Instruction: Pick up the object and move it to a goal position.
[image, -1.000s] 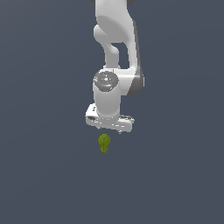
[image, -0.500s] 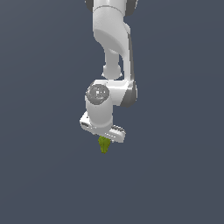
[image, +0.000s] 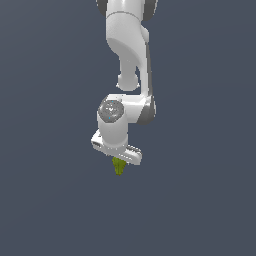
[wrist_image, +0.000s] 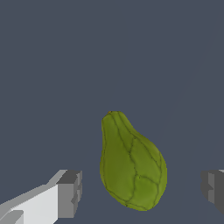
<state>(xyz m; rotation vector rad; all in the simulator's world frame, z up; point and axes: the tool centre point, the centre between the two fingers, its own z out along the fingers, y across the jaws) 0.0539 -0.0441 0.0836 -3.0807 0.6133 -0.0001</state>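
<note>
Flat, even render light; sharp

One olive-green lump (wrist_image: 132, 165), one white arm (image: 129, 65), two grey fingertips (wrist_image: 69, 194).

White Panda arm (image: 131, 55) enters from the top edge of the exterior view, bends down to a rounded wrist housing with a grey circular cap (image: 111, 110) facing the camera. Below it, the claw (image: 118, 165) body sits tilted, lower toward the exterior view's right. Claw's fingers are not distinguishable from here; the wrist view shows them apart. Olive-green lump (image: 118, 167) shows directly under the claw, its upper part hidden by the claw body, narrow end pointing down. No contact. Plain dark blue-grey desk (image: 200, 200) surrounds everything.
</note>
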